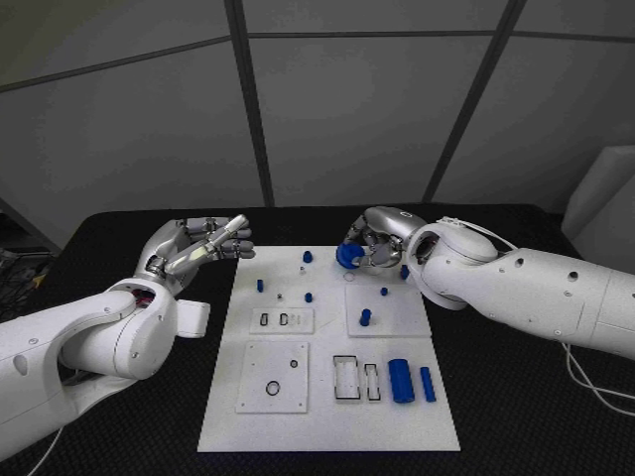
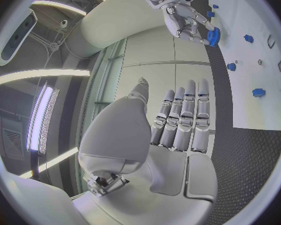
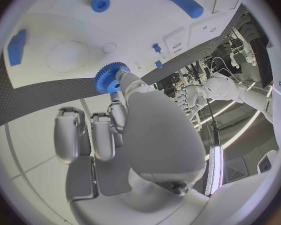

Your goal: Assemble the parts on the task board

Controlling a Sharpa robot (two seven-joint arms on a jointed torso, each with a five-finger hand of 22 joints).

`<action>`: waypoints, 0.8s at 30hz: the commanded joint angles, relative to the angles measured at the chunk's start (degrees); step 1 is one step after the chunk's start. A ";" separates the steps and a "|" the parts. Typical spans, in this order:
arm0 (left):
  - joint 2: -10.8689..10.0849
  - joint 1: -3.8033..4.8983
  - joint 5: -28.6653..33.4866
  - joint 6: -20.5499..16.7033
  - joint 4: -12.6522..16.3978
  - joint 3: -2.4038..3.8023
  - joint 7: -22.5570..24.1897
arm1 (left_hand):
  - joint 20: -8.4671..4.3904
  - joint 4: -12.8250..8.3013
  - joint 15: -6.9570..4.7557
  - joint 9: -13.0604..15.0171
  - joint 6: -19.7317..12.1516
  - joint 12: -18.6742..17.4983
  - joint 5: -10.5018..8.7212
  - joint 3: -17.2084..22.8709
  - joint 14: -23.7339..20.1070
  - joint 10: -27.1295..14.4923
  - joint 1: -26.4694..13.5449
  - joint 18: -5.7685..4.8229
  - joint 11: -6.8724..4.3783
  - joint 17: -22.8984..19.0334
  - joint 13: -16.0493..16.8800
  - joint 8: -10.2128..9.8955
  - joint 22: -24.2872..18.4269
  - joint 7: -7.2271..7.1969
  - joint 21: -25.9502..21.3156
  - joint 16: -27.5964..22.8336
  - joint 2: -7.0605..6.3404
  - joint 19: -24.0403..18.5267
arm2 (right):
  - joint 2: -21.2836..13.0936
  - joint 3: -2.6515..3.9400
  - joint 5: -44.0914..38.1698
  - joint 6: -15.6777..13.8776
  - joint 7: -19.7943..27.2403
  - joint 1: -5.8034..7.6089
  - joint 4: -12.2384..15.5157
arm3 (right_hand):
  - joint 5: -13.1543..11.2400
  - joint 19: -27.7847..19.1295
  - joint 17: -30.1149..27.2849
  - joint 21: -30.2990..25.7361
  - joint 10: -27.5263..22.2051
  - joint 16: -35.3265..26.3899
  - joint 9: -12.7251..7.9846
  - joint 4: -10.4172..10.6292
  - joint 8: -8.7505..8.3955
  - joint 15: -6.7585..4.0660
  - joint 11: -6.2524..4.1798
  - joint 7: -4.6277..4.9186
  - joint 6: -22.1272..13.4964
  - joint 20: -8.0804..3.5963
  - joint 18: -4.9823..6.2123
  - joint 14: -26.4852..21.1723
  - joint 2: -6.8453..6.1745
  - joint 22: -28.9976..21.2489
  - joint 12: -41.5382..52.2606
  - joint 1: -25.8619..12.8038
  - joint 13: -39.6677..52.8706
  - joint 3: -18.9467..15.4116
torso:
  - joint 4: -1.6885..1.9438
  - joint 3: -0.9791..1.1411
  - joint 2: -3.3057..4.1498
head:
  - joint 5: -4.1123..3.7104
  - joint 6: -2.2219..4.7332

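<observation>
I have the right hand's fingers (image 3: 125,85) pinching a small blue toothed gear wheel (image 3: 109,77), thumb against one fingertip, the other fingers curled in beside them. From my head camera the right hand (image 1: 375,238) holds that gear (image 1: 349,256) over the far edge of the white rectangular task board (image 1: 332,421), near its far right corner; I cannot tell whether the gear touches the board.

The left hand (image 1: 196,248) holds nothing. Its fingers (image 2: 184,117) lie straight and side by side, the thumb standing apart, and the hand hovers above the black table (image 1: 117,243) just off the board's far left corner.

On the board I see several small blue pegs (image 1: 308,257) standing near the far end and one upright blue peg (image 1: 365,317) on the raised square plate at mid-right. Two blue cylinders lie side by side near the right edge, the thicker one (image 1: 401,380) beside the thinner one (image 1: 427,384), just next to a pair of rectangular slots (image 1: 356,379). Two round black-rimmed holes are in the raised plate at the near left.
</observation>
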 commanded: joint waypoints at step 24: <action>0.34 0.09 -0.39 0.94 0.13 0.06 -0.08 | 0.30 -0.10 0.21 -0.04 0.12 -0.26 -0.13 -0.16 -0.06 0.15 -0.01 -0.26 0.25 0.08 -0.02 -0.32 0.08 0.33 0.21 -0.25 0.63 0.04 | 12.20 -1.64 -4.67 0.38 -2.71 0.10 -5.79 | -0.67 0.36 6.26 0.20 -0.12 0.17 -0.36 0.45 -0.42 -0.18 0.12 -1.31 4.03 0.03 -0.35 4.23 -0.99 5.24 -0.96 -3.25 -0.61 1.36 | 0.61 -0.07 0.20 | 0.86 -0.69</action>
